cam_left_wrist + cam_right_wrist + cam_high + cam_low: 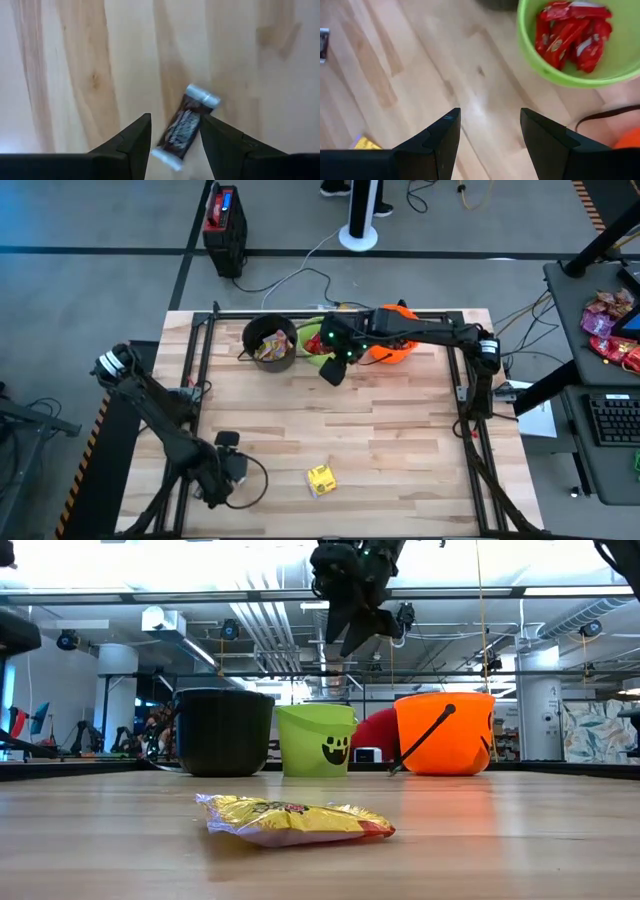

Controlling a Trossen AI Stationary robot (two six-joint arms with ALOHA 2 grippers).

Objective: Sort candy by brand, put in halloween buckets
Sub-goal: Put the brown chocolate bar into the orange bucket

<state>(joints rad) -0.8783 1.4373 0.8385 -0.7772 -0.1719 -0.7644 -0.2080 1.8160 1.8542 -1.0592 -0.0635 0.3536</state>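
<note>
The left gripper (172, 137) hangs low over the near left part of the pale wooden plank table (400, 440), its two dark fingers (130, 145) spread apart with nothing clamped between them. Directly in that gap lies a small dark brown candy bar with crimped silver ends (184, 126), flat on the boards. Its long axis runs on a slant across the opening rather than square to the fingers, one silver end reaching out past the fingertips and the other sitting down between them, closer to one finger than the other; whether either finger touches the wrapper I cannot tell. That slant is what the next move seems to turn on: a straight closing would probably catch the bar across its narrow width, though it may twist as the fingers meet it. The right gripper (490, 135) is well away at the far side of the table, raised above the boards just in front of the lime green plastic bucket (530, 60), which holds several red wrapped bars (567, 32); its fingers are also apart and empty. Beside the green pail stand the black plastic bucket (268, 343) and the orange plastic bucket with a thin black handle (445, 732). A yellow crinkled candy packet (320, 479) lies alone on the near middle of the table, nearer to the left arm than to the right.
</note>
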